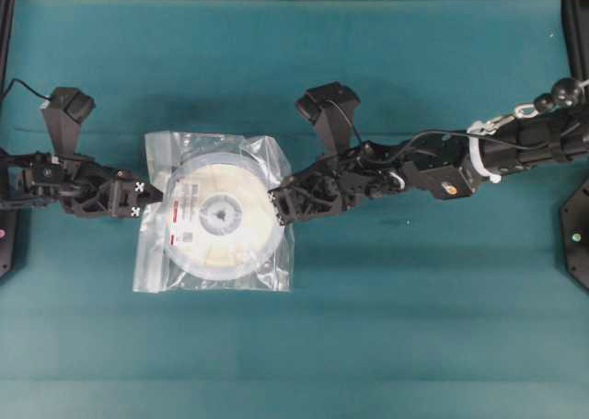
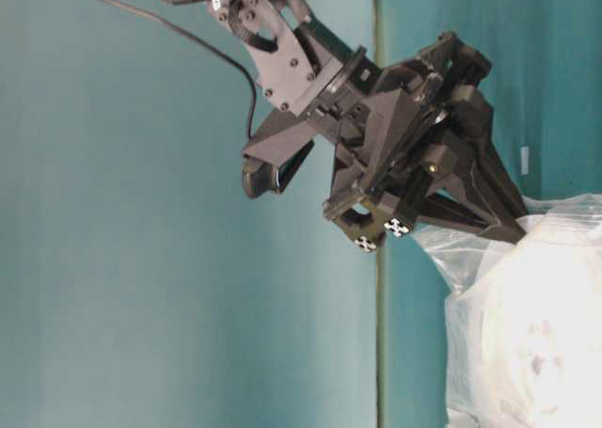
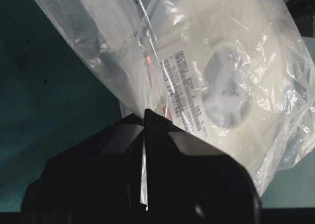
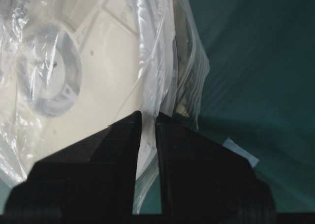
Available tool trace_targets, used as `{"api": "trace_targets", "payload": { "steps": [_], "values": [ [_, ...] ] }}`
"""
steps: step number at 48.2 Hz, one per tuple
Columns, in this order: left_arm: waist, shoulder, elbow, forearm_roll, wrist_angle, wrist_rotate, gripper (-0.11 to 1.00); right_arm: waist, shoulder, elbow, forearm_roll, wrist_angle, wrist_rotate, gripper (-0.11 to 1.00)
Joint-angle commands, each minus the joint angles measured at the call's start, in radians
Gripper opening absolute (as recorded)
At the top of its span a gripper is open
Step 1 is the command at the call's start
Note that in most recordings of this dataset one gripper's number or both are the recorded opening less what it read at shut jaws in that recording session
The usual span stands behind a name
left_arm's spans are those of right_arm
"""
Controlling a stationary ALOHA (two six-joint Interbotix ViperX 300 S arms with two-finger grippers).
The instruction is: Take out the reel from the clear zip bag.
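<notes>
Item 1: clear zip bag (image 1: 213,212), crinkled, transparent, roughly square; lies flat on teal table (image 1: 414,308), centre-left of overhead frame. Whitish strip along its left edge.

Item 2: reel (image 1: 221,216), round, white/cream, grey hub at centre, small white label w/ red marks on its left part. Wholly inside the bag; bag plastic covers it in both wrist views.

Item 3: left hand (image 1: 145,198), at left edge of bag, mid-height of overhead frame. Fingers pressed together, pinching a fold of bag plastic; left wrist view shows film caught in the narrow slit between the two black fingers (image 3: 113,155). Label text just beyond the tips.

Item 4: right hand (image 1: 276,207), at right edge of bag, arm reaching in from upper right of frame. Fingers nearly together, pinching reel's rim at bag edge; right wrist view shows film running down into the gap.

Table-level view: one hand (image 2: 376,235) at bag's upper corner, bag at lower right of frame.
</notes>
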Motion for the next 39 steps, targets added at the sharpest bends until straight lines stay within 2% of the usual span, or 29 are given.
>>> {"api": "trace_targets", "payload": {
  "steps": [1, 39],
  "values": [
    [0.002, -0.009, -0.015, 0.003, 0.002, 0.002, 0.00, 0.000, -0.017, 0.021, -0.002, 0.008, 0.005, 0.13],
    [0.002, -0.012, -0.008, 0.003, 0.009, 0.002, 0.00, -0.017, -0.156, 0.202, -0.002, 0.000, 0.003, 0.07]
  ]
}}
